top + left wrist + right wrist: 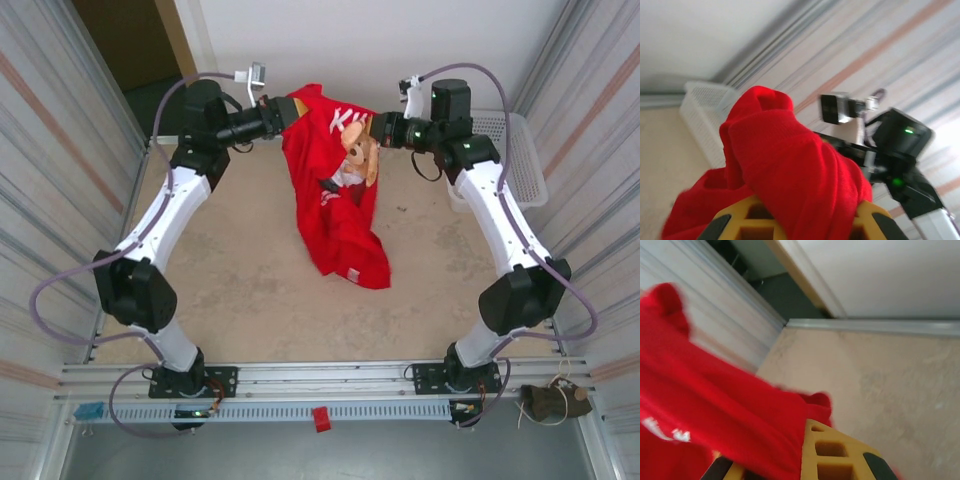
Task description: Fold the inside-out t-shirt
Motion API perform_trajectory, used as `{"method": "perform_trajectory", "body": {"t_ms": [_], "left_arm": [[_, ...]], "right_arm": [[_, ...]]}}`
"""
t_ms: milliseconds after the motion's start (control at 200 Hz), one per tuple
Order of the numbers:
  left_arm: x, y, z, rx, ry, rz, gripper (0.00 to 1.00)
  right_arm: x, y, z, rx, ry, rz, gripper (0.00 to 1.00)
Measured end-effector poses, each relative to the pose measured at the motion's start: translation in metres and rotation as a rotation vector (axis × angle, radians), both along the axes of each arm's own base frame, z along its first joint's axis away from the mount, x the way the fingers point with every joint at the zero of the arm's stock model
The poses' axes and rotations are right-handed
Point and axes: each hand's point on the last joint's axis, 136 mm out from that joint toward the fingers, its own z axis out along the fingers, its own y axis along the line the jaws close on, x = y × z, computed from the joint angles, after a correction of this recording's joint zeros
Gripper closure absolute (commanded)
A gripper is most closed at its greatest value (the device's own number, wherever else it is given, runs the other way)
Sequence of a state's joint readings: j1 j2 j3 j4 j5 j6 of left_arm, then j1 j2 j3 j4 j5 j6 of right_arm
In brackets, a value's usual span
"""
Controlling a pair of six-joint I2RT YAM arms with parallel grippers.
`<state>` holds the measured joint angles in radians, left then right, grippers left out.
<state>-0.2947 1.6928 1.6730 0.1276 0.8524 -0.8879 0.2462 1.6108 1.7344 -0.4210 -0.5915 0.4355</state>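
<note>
The inside-out t-shirt (pixel 335 215) is bright red and hangs bunched between my two grippers at the back of the table. Its lower end rests crumpled on the tabletop. A cartoon print and white letters show on its upper part. My left gripper (pixel 285 112) is shut on the shirt's upper left edge. In the left wrist view the red fabric (pixel 790 170) bulges up between the yellow fingers (pixel 735 225). My right gripper (pixel 372 130) is shut on the upper right edge. In the right wrist view the cloth (pixel 715 405) passes between its yellow fingers (pixel 835 452).
A white lattice basket (pixel 525 160) stands at the back right beside the right arm, and the same basket (pixel 702 115) appears in the left wrist view. Corrugated walls close in both sides. Beige tabletop (pixel 250 270) lies bare in front of the shirt.
</note>
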Motion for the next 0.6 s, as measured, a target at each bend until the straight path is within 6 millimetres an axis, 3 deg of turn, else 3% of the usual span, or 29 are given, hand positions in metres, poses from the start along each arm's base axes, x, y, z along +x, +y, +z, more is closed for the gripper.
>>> {"method": "perform_trajectory", "body": {"t_ms": [40,100,195,235,281,336,391,451,531,601], "left_arm": [[0.004,0.002,-0.007,0.008,0.023,0.006,1.0],[0.005,0.005,-0.006,0.006,0.022,0.012,1.0],[-0.008,0.001,0.019,-0.021,-0.06,-0.032,0.94],[-0.017,-0.003,0.031,-0.032,-0.1,-0.055,0.85],[-0.028,-0.004,0.046,-0.047,-0.152,-0.077,0.82],[-0.036,0.002,0.063,-0.068,-0.192,-0.071,0.81],[-0.031,0.02,0.075,-0.08,-0.216,-0.013,0.77],[-0.021,0.042,0.08,-0.089,-0.228,0.058,0.6],[-0.008,0.06,0.069,-0.092,-0.197,0.127,0.53],[-0.002,0.06,0.049,-0.083,-0.152,0.143,0.46]], "right_arm": [[-0.007,-0.002,0.01,0.018,-0.016,0.006,1.0],[-0.022,-0.011,0.045,0.066,-0.1,0.002,1.0],[-0.06,-0.023,0.109,0.142,-0.271,0.011,1.0],[-0.076,-0.025,0.129,0.162,-0.33,0.025,1.0],[-0.092,-0.026,0.146,0.187,-0.375,0.043,1.0],[-0.1,-0.03,0.158,0.211,-0.405,0.054,1.0],[-0.101,-0.039,0.167,0.225,-0.431,0.036,1.0],[-0.099,-0.047,0.172,0.231,-0.449,0.021,1.0],[-0.097,-0.047,0.169,0.232,-0.442,0.034,1.0],[-0.093,-0.044,0.161,0.23,-0.42,0.049,1.0]]}}
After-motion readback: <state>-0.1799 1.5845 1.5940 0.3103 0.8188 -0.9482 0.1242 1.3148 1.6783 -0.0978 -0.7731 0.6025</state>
